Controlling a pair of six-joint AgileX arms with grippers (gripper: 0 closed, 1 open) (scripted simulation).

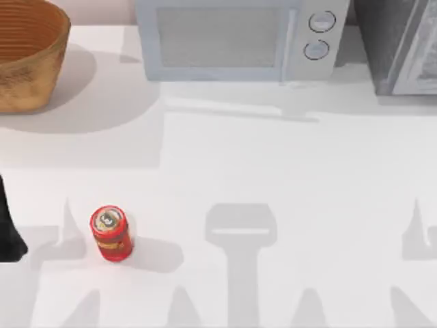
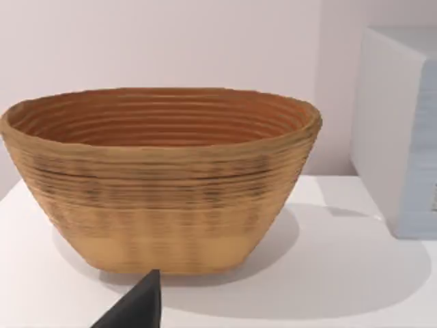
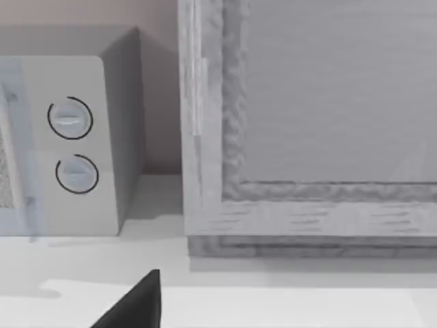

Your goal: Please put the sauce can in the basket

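Currently: sauce can (image 1: pixel 111 234) — upright, near the table's (image 1: pixel 287 171) left front, well apart from the basket (image 1: pixel 27 58) at far left. Likely rigid, light, smooth-sided, so perhaps slippery; best gripped mid-body across the label. Left gripper (image 2: pixel 133 307) faces the basket — opening cannot be told, nothing visibly held.

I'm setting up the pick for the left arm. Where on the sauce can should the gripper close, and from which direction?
Grip the sauce can around its round side wall, roughly at the yellow label band, coming down from above. It stands upright on the table with its silver top up and open space all round, so the fingers can straddle it; the narrow cylinder should fit between them. The basket sits far off.
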